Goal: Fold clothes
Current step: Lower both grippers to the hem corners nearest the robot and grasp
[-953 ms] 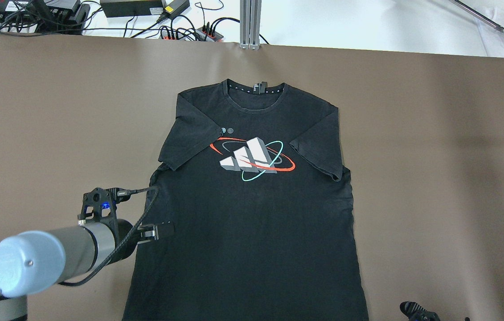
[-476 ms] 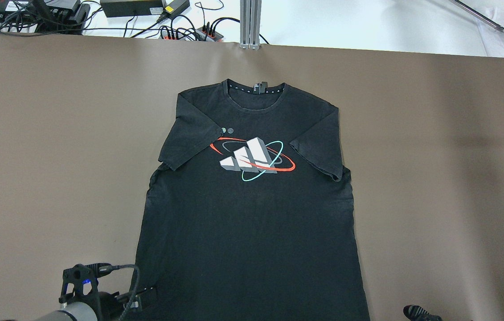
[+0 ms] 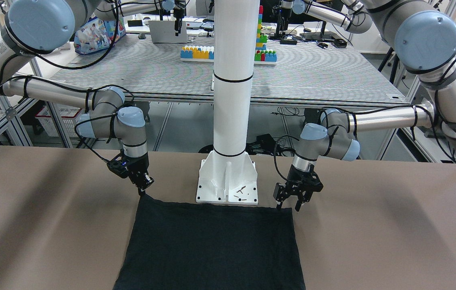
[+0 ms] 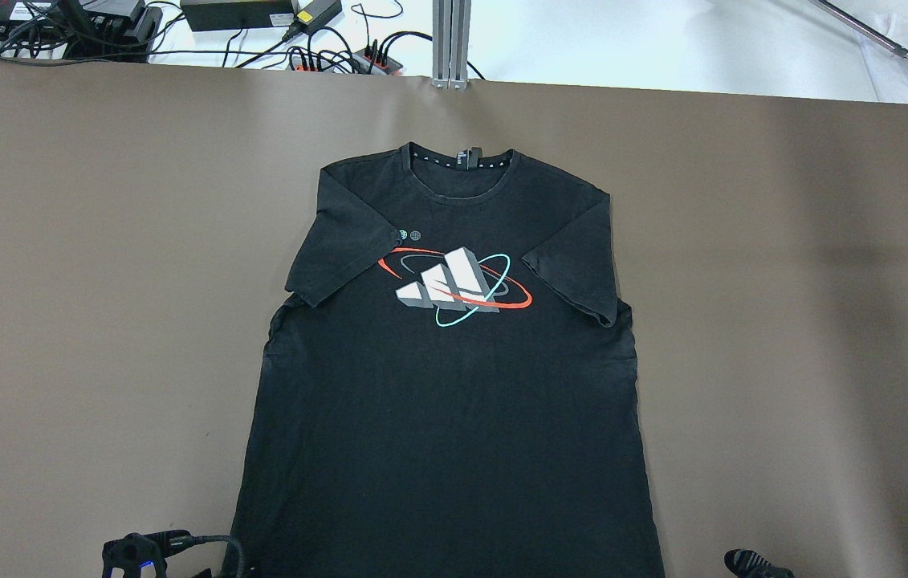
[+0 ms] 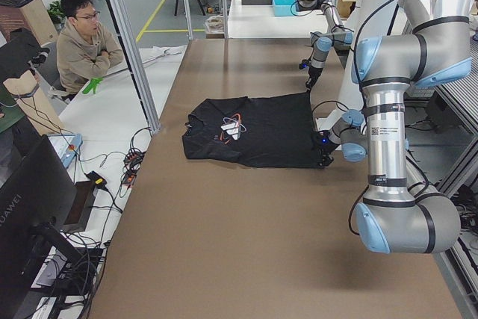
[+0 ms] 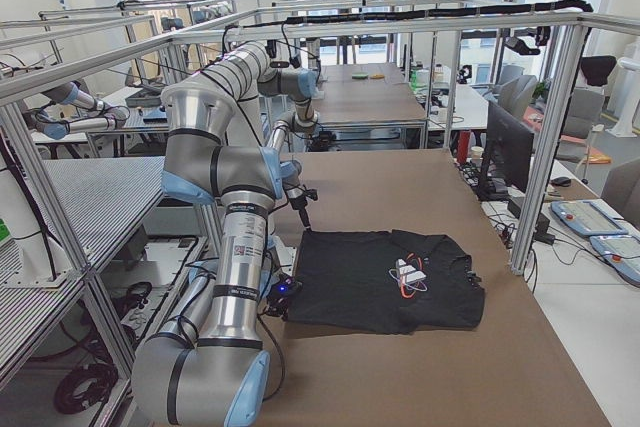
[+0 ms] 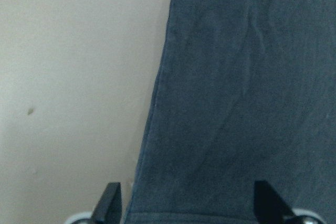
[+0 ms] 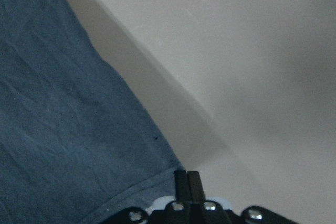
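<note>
The clothes [image 4: 454,401] are one black T-shirt with a white three-stripe logo [image 4: 449,281], lying flat and face up with its collar at the far side. In the front-facing view the hem [image 3: 211,209] lies nearest the robot base. My left gripper [image 3: 288,207] hovers open at one hem corner. Its wrist view shows the fingers [image 7: 107,205] spread wide over the shirt's side edge [image 7: 157,93]. My right gripper [image 3: 144,192] is shut at the opposite hem corner. Its closed fingertips [image 8: 187,179] meet the fabric corner [image 8: 157,171].
The brown table [image 4: 100,241] stretches wide on both sides of the shirt. The white pedestal base [image 3: 228,181] stands just behind the hem. Cables and power strips [image 4: 325,56] and a metal post [image 4: 450,40] line the far edge. A person [image 5: 86,42] sits beyond it.
My left arm has drawn back along the shirt's left edge to the near hem, almost leaving the overhead view. The shirt has not moved.
</note>
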